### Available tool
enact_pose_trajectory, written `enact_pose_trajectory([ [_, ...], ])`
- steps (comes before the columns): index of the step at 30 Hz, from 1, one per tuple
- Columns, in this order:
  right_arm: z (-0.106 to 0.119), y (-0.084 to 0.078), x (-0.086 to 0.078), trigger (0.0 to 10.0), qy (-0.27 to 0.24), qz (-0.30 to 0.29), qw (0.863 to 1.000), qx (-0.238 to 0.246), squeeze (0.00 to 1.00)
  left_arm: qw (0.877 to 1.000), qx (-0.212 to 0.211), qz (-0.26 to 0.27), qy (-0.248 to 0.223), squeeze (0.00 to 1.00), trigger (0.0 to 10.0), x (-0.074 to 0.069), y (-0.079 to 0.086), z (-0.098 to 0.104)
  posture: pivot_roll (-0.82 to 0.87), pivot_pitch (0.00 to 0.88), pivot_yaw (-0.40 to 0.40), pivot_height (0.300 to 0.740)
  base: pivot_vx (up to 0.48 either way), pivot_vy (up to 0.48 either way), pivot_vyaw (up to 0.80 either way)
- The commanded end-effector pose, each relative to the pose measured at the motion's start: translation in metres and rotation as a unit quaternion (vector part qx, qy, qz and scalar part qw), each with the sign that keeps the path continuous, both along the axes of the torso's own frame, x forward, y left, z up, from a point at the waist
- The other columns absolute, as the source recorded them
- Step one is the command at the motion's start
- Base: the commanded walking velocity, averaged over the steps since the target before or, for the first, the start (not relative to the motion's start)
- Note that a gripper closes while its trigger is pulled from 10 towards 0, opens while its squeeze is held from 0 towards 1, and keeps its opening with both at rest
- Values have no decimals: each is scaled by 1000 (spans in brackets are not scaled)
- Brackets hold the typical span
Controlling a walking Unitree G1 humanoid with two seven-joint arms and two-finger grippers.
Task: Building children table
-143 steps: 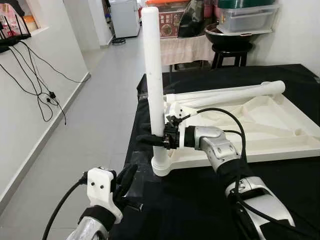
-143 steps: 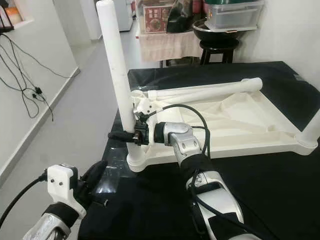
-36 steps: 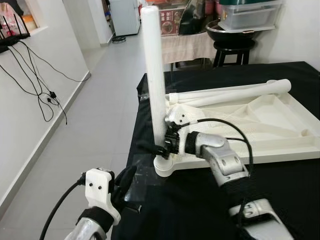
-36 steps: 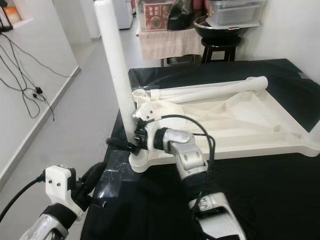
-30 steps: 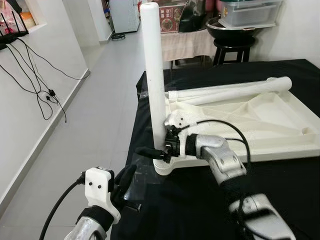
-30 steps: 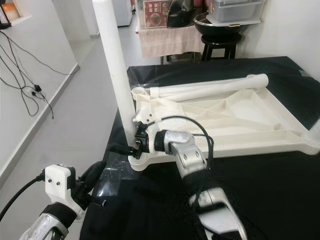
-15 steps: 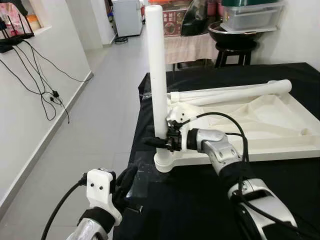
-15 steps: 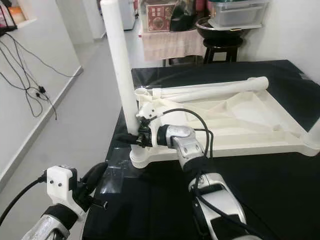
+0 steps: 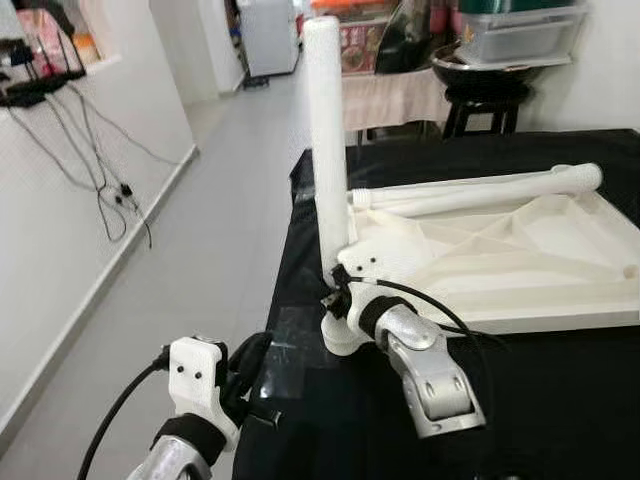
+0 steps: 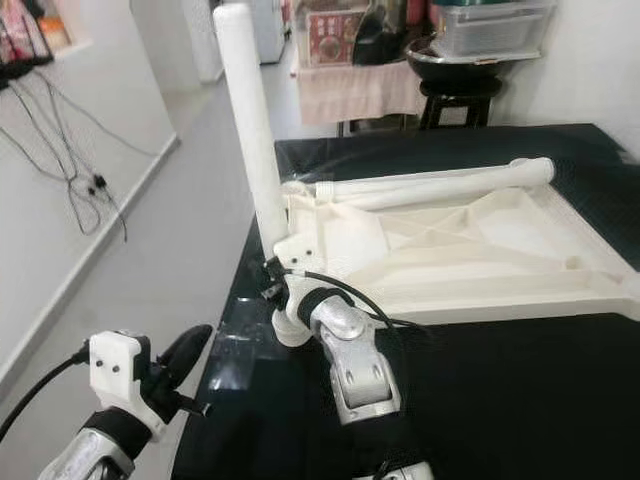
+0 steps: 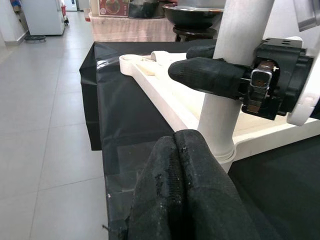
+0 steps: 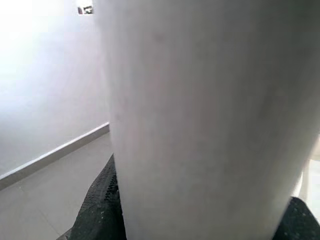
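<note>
Left eye view: a white table leg (image 9: 326, 130) stands upright, its long axis vertical, its foot seated in the near left corner socket of an upturned white tabletop (image 9: 500, 255). The tabletop lies underside up on a black-covered worktop (image 9: 560, 400), its ribs facing the ceiling. A second white leg (image 9: 480, 190) lies along the tabletop's far edge, its long axis running left to right with the rounded end toward the right.

The right end effector (image 9: 328, 295) reaches in from the right at the base of the upright leg, and its black fingers (image 11: 207, 75) are clamped on either side of the leg, just above the socket. The left end effector (image 9: 255, 365) hangs low beside the worktop's near left corner, apart from the leg; in the left wrist view its fingers (image 11: 185, 185) lie pressed together.

Beyond the worktop, a dark stool (image 9: 480, 105) carries a bowl (image 9: 480, 65), and a lidded plastic box (image 9: 520, 30) rests on top; what they hold cannot be told. Cables (image 9: 110, 190) hang down the white wall on the left.
</note>
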State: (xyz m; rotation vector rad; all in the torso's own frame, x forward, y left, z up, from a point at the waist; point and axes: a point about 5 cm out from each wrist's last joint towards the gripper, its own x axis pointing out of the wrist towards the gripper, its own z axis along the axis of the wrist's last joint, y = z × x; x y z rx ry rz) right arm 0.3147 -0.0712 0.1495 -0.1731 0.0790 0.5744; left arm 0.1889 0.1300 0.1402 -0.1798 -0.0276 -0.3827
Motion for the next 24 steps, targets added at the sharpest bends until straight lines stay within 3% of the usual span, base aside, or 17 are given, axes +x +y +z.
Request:
enact_pose_trajectory([
  [1,-23,-12,1,0,54,-21,997,-44,0,1000,5,-4,9,0,10000,0,1,-3,-2,32,68,740,0,0,0],
  [2,-24,-11,2,0,62,-19,997,-40,0,1000,6,1,8,0,10000,0,2,-3,-12,26,71,740,0,0,0],
  [3,-22,-9,2,3804,60,-16,997,-48,0,1000,6,5,8,0,10000,0,2,-3,-12,23,73,740,0,0,0],
  [5,-21,-9,2,3804,58,-14,997,-53,0,1000,5,8,8,0,10000,0,2,-3,-12,23,73,740,0,0,0],
  [6,-19,-4,3,10000,65,10,997,-32,0,1000,5,8,9,0,10000,0,2,-4,-13,18,73,740,0,0,0],
  [7,-10,6,3,10000,60,70,996,0,1000,1000,4,5,10,0,10000,0,2,-4,-12,16,75,740,0,0,0],
  [8,1,13,3,10000,51,117,991,34,1000,1000,4,3,10,0,10000,0,1,-4,-12,14,76,740,0,0,0],
  [9,1,13,3,10000,51,117,991,34,1000,1000,4,3,10,0,10000,0,1,-4,-12,14,76,740,0,0,0],
  [10,19,19,1,10000,37,170,983,66,1000,1000,3,1,11,0,10000,0,1,-5,-8,11,74,740,0,0,0],
  [13,23,20,1,10000,34,186,979,71,1000,1000,3,1,11,0,10000,0,0,-5,-8,11,74,740,0,0,0],
  [14,29,19,2,10000,27,240,968,66,761,1000,3,1,11,0,10000,0,0,-5,-5,11,75,740,0,0,0],
  [16,34,17,8,10000,17,333,942,38,0,1000,4,2,10,0,10000,1,0,-4,7,10,79,740,0,0,0],
  [17,34,17,8,10000,17,333,942,38,0,1000,4,2,10,0,10000,1,0,-4,7,10,79,740,0,0,0],
  [19,35,15,17,10000,24,387,921,16,0,1000,5,4,9,0,10000,1,0,-4,6,10,82,740,0,0,0],
  [24,34,18,28,10000,34,407,913,5,0,1000,5,4,8,0,10000,1,0,-4,13,8,82,740,0,0,0],
])
